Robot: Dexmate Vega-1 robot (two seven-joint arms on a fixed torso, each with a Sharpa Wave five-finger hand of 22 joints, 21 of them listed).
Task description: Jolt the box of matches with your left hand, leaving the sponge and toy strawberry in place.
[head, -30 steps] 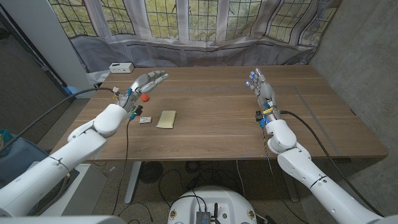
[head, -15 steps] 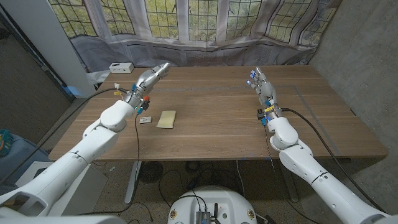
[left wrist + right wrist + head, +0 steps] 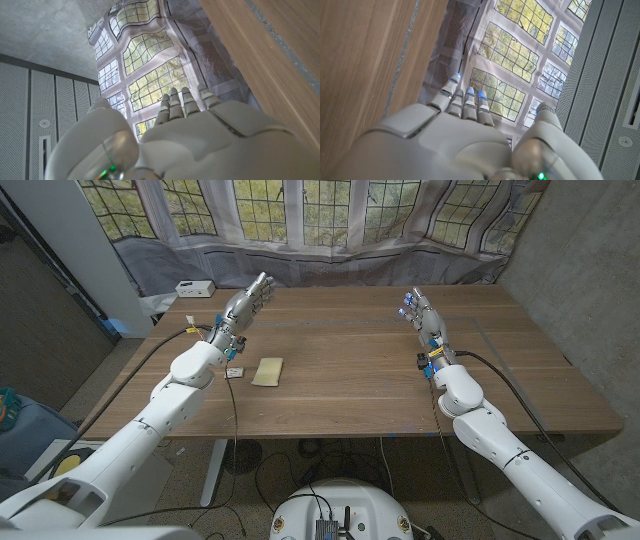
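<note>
Soft, even light fills the head view. The windows (image 3: 300, 210) along the top of the frame are printed on a hanging cloth. The bench (image 3: 350, 370) has no bright glare, and shadows on it are faint. Straight lines bend a little near the frame's edges. In both wrist views the printed window panes look bright, while the close white hand (image 3: 190, 140) looks soft and a bit blurry.

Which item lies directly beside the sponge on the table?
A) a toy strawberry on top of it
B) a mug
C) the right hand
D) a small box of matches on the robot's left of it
D: in the head view the box of matches sits just left of the sponge.
</note>
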